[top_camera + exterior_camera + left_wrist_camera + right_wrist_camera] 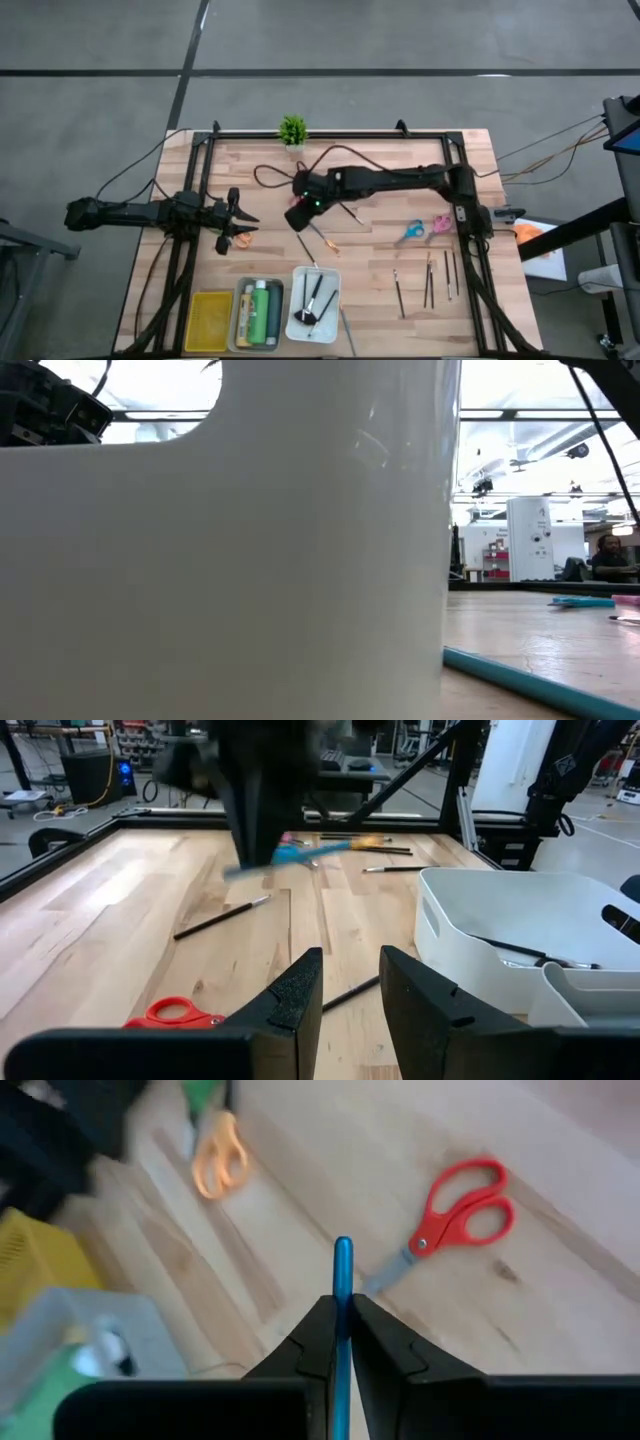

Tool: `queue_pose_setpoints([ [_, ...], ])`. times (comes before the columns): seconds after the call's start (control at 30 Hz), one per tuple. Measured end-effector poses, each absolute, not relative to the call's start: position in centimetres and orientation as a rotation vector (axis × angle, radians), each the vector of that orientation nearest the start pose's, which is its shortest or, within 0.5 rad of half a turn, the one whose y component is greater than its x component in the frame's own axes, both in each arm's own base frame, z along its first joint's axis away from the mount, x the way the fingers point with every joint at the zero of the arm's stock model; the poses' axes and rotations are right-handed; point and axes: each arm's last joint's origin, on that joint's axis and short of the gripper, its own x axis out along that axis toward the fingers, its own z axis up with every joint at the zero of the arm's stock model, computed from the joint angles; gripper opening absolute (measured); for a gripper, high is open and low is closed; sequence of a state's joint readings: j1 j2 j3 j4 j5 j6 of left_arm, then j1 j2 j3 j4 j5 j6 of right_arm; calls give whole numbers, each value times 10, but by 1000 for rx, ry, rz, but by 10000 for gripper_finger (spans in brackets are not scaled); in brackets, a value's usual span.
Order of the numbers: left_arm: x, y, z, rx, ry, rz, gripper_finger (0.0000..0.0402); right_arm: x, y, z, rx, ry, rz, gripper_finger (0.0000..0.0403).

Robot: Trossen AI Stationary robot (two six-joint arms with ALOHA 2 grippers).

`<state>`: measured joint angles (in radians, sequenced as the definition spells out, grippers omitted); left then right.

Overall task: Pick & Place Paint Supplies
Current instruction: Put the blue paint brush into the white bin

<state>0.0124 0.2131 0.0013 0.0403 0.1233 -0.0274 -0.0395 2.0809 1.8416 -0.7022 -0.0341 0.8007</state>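
My right gripper (300,216) hangs over the middle of the table, shut on a thin blue stick (300,855) with a yellowish end, a brush or a pencil. Red scissors (462,1215) and orange scissors (218,1165) lie flat on the wood below it. My left gripper (350,975) waits open at the left side, near the red scissors (175,1013), touching nothing. Blue scissors (409,232), pink scissors (440,225) and several dark brushes (430,282) lie on the right part of the table. My right gripper pinches the blue stick between its two fingers (318,1325), near one end. That short end (343,1255) sticks out past the fingertips. The fingers slant down from the table's right side. The stick is lifted clear of the table, its long part (322,238) trailing toward the near right.
At the near edge stand a yellow tray (210,322), a grey tray (240,322) with green and yellow bottles, and a white tray (330,285) with brushes. Another blue stick (520,675) lies beside the white tray. A small potted plant (292,130) stands at the far edge.
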Motion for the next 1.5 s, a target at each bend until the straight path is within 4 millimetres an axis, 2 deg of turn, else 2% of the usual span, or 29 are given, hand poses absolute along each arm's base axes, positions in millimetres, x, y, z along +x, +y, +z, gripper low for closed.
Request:
queue_pose_setpoints([
  [0.13, 109, -2, 150, -39, 173, -108, 104, 448, -10, 283, 812, 819, -361, 21],
  [0.23, 109, -2, 150, -39, 173, -108, 104, 439, 4, 297, 856, 761, -374, 21],
  [0.47, 109, -2, 150, -39, 173, -108, 104, 420, 55, 302, 901, 666, -500, 21],
  [0.73, 109, -2, 150, -39, 173, -108, 104, 410, 109, 281, 1035, 613, -580, 21],
  [1.0, 109, -2, 150, -39, 173, -108, 104, 415, 145, 241, 1118, 648, -648, 21],
  [1.1, 109, -2, 150, -39, 173, -108, 104, 417, 157, 231, 1149, 656, -651, 21],
  [1.3, 109, -2, 150, -39, 173, -108, 104, 415, 174, 226, 1169, 658, -619, 21],
  [1.5, 109, -2, 150, -39, 173, -108, 104, 411, 178, 219, 1168, 677, -636, 22],
])
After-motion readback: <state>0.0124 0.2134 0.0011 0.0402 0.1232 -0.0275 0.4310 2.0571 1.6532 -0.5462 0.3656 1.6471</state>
